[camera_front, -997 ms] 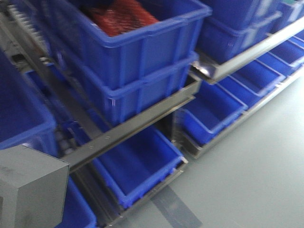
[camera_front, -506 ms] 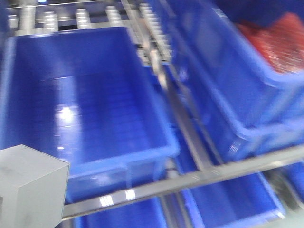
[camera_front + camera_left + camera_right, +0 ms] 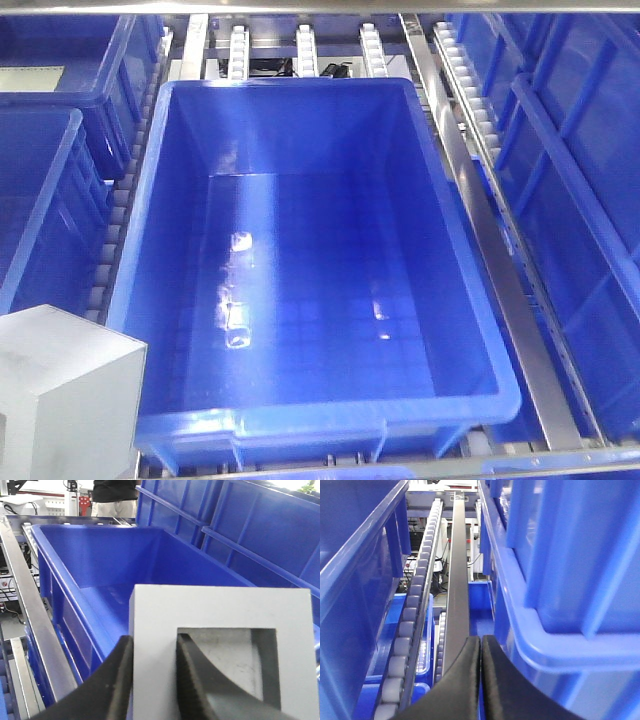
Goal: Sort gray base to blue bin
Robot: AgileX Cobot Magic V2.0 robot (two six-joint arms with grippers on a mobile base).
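While the left end effector (image 3: pixel 152 647) is gripping the gray base (image 3: pixel 220 605), one finger (image 3: pixel 120 680) is pressing against the block's outer side. The other finger is sitting inside the square recess, so the recess wall is being pinched between them.

Front view: the gray base (image 3: pixel 65 395) is showing at the near-left corner of the blue bin (image 3: pixel 330 415), outside the rim. Its height over the rim cannot be told.

Left wrist view: the block is hanging at the near end of the blue bin, with its recessed face turned toward the camera.

The blue bin is sitting on roller rails (image 3: pixel 240 45), and light is glinting on its grid floor.

The right end effector (image 3: pixel 480 642) is holding nothing, its fingers closed and touching. It is pointing along a roller track (image 3: pixel 405 630) beside another blue crate (image 3: pixel 560 555). Its place relative to the blue bin cannot be told.
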